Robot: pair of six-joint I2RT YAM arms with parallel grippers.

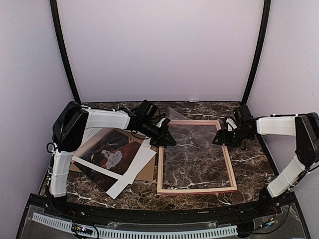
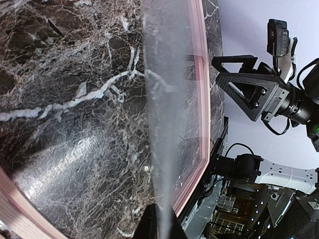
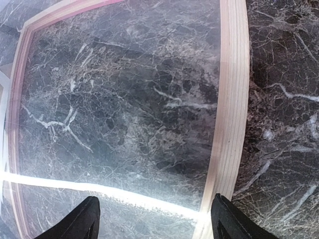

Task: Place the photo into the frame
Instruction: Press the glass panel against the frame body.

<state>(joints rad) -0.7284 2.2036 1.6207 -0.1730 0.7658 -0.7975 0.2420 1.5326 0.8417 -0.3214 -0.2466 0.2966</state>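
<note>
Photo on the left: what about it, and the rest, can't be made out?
Photo: top view, far edge hidden under the left arm; figure too small.
Brown board: top view, mostly covered by white mat.
Clear sheet: top view, outline nearly invisible over the frame.

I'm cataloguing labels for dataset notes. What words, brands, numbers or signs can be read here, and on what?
No readable text in any view.
The photo: picture only, no caption.
The frame and the clear sheet held in the left fingers: bare.
Small board with coloured lights at the near edge: too small to read.
</note>
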